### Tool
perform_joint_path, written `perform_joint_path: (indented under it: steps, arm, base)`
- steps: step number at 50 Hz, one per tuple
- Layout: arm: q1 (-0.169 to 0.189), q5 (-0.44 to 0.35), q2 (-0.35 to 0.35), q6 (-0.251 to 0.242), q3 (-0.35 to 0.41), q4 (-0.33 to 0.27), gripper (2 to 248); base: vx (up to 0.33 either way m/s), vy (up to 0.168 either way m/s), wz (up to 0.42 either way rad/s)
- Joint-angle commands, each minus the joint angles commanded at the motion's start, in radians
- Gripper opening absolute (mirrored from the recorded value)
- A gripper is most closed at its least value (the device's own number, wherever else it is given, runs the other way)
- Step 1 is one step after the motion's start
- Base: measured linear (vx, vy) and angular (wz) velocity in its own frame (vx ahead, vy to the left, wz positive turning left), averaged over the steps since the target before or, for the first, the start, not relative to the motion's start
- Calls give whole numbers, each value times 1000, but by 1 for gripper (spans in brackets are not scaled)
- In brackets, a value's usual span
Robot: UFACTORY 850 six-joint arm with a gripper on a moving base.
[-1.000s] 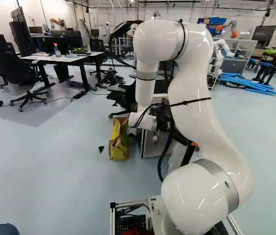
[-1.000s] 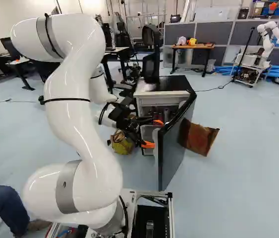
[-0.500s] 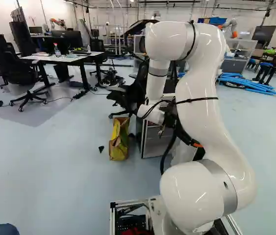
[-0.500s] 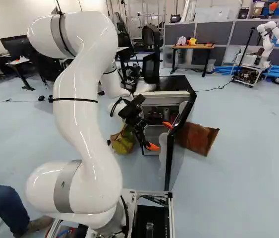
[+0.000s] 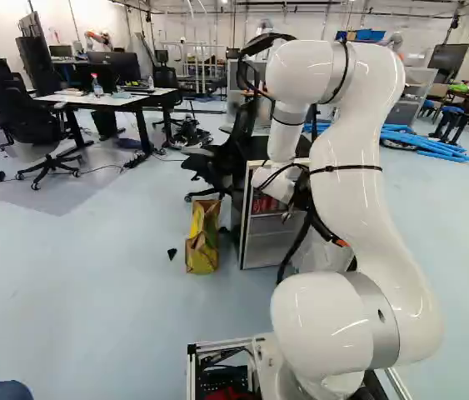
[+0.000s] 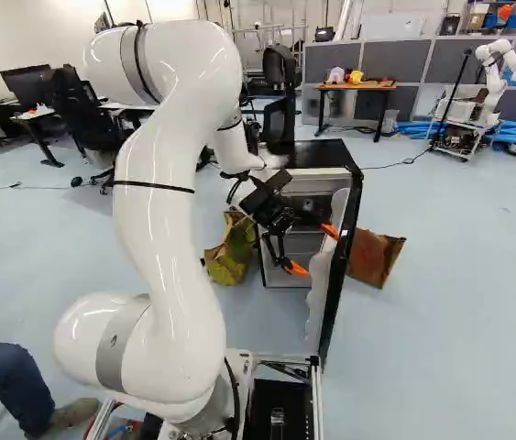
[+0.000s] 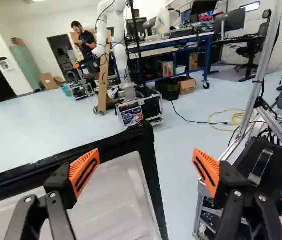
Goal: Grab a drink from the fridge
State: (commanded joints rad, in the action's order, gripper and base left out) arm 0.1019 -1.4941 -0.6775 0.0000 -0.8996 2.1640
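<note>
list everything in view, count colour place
Boxy fridge: one, black and grey, ahead
Open fridge door: one, black and white, on fridge
Drink containers: several, red, inside fridge
Tall paper bag: one, yellow, beside fridge
Wide paper bag: one, brown, beyond door
Office chairs: several, black, background
Desks: several, white, wooden, background
Floor hoses: several, blue, background
Another robot: at least one, white, background
Jointed arm: one, white, on base
Two-finger gripper: one, black and orange, by door

I observe a boxy, black-topped fridge (image 6: 317,154) upright, black-framed white-lined door (image 6: 340,275) open; red drink containers (image 5: 264,202) inside, upper part.
</note>
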Motion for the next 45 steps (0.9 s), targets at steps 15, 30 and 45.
perform_joint_path:
  steps: [15, 30, 45]
  arm:
    - [82, 9, -13, 0, -62, 0, 247]
    - [158, 20, -29, 0, -127, 0, 247]
    - [227, 33, -49, 0, -193, 0, 247]
  base:
    - [0, 0, 0]
    - [0, 0, 0]
    - [0, 0, 0]
